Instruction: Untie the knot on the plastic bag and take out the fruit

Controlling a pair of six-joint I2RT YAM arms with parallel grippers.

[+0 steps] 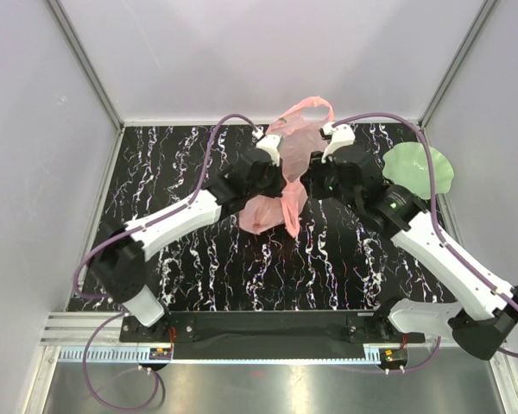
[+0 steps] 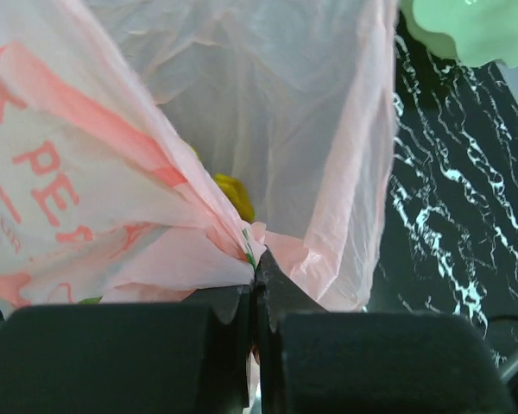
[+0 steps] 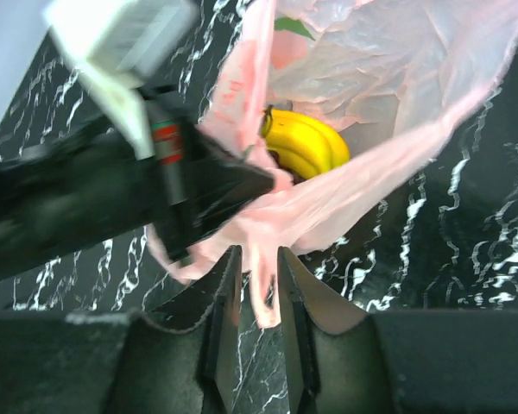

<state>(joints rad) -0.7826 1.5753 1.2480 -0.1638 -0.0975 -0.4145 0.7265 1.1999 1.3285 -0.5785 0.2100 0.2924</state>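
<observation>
1. The plastic bag [image 1: 287, 185]: pink, translucent and crinkled, with red print. It sits near the middle of the far half of the black marbled table [image 1: 242, 259], held by the left gripper. Its mouth is open.
2. Left gripper [image 2: 255, 274]: the jaws are pressed together on a gathered fold of the bag's rim. In the left wrist view the film fans upward and outward from this pinch.
3. Right gripper [image 3: 259, 289]: the fingers are almost together, and a bunched strip of bag film shows through the narrow gap between them, but the gripper is opening, not clamped on the bag. The rim runs taut from near the left gripper's pinch toward the upper right of the right wrist view.
4. Bananas [image 3: 306, 142]: yellow, lying inside the bag and seen through the open mouth in the right wrist view. In the left wrist view only a small yellow patch shows behind the film.
5. Green plate [image 1: 419, 168]: wavy-edged, resting on the table to the right of the bag and apart from it, beside the right arm.
</observation>
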